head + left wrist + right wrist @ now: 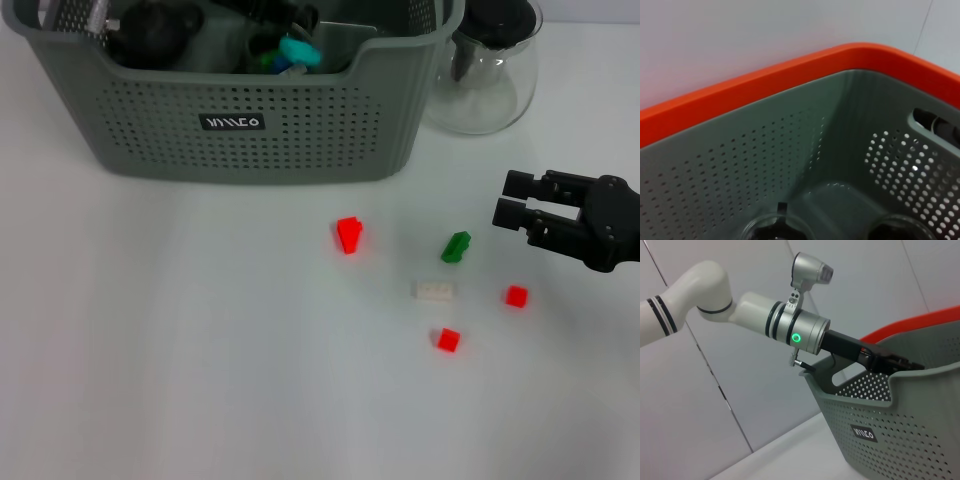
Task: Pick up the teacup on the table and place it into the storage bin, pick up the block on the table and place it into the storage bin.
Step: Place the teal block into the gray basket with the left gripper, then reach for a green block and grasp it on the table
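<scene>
— What is on your worktop [200, 380], counted?

— One storage bin [300, 140], grey-green and perforated, at the far side with its black label facing me. One clear glass teapot [487, 75] stands just beside the bin's right end. Nearer to me lie five small blocks, well apart from the bin: three red, one green, one white. The tall red block [348, 234] is the leftmost. The green block [456, 246] is to its right, with the white block [434, 290] just in front of it. The two small red cubes are nearest me, one [516, 296] right of the white block and one [448, 340] in front of it.

— And your claws?

— My right claw [512, 200] hangs above the worktop to the right of the green block, its fingers parted narrowly and holding nothing. My left claw [900, 363] reaches over the bin's rim into the bin; I cannot tell how its fingers stand.

— The teacup?

— In the bin I see dark shapes and something teal [298, 52], but I cannot tell which of them is a teacup. All five blocks are on the worktop.
</scene>
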### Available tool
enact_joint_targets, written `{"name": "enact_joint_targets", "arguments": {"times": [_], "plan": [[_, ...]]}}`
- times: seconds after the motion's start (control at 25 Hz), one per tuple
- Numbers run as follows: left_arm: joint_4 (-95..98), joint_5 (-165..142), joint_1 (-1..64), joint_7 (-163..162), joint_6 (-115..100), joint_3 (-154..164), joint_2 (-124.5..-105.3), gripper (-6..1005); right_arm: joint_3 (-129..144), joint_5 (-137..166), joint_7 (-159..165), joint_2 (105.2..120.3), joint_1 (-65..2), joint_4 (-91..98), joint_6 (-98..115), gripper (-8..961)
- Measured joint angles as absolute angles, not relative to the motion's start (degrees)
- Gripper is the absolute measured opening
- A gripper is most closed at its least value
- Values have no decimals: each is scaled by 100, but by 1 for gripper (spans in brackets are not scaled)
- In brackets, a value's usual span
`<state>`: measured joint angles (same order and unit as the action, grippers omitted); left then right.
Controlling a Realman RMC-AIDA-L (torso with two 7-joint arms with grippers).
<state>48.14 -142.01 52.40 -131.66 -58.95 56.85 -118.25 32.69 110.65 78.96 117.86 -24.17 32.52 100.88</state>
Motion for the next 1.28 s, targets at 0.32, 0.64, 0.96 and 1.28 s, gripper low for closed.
{"name": "enact_joint_targets", "arguments": {"times": [0.32,0.64,0.96,1.28], "plan": [[6321,-13270,4538,-12863,-6764,5165,-12084,543,3270,11049,7917,11786,-2419,3252,10090,535],[6831,-9558,2873,-10349,-9905,3790,-12133,542,3270,11051,7891,11795,-2404,3252,10090,535],[5839,-11101,1867,-7476,-10891,3359,-12467,540,3329,11424,7952,11795,-2324,3535,10139,535],[4334,-12015,1931,-6764,-10176,2963,-12409,540,3660,13084,10759,11975,-2816,5928,10666,534]]}}
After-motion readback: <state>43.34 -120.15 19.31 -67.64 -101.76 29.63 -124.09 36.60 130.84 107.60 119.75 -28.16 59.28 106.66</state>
